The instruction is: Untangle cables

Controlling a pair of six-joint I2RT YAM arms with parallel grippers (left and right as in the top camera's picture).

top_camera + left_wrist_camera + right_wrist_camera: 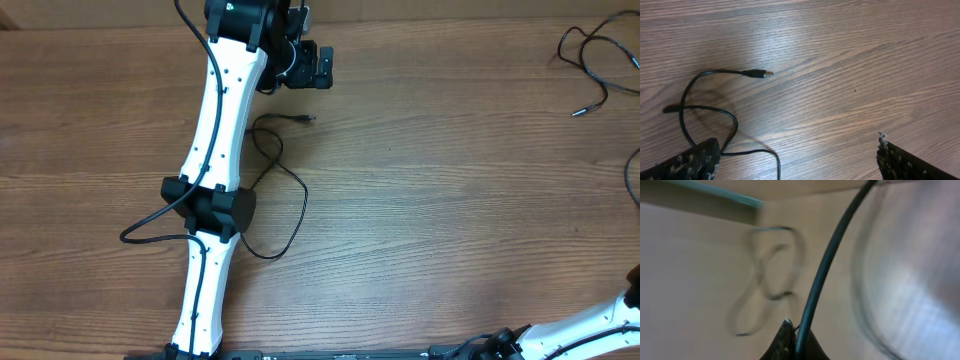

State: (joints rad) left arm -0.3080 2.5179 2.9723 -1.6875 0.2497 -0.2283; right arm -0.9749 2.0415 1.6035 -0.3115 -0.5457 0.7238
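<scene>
Upper middle of the overhead frame: left gripper (320, 68), at the end of the white arm reaching up from the bottom edge. In the left wrist view, fingers (687, 161) at the two lower corners, spread wide, with mostly bare wooden table (865, 75) between them.

Just below that gripper overhead, one thin black cable (304, 200): plug (306, 119) pointing right, cord curling down in loose loops toward the arm's dark elbow joint (215, 205). Same cable in the left half of the wrist view, crossing itself twice, flat on the wood.

Upper right corner overhead, well apart: more thin black strands (598, 100), one end silvery.

Right gripper (790, 342) at the bottom centre of its own blurred view, a black cord (825, 265) running up from its tips. Pinching it or merely beside it: impossible to tell.
</scene>
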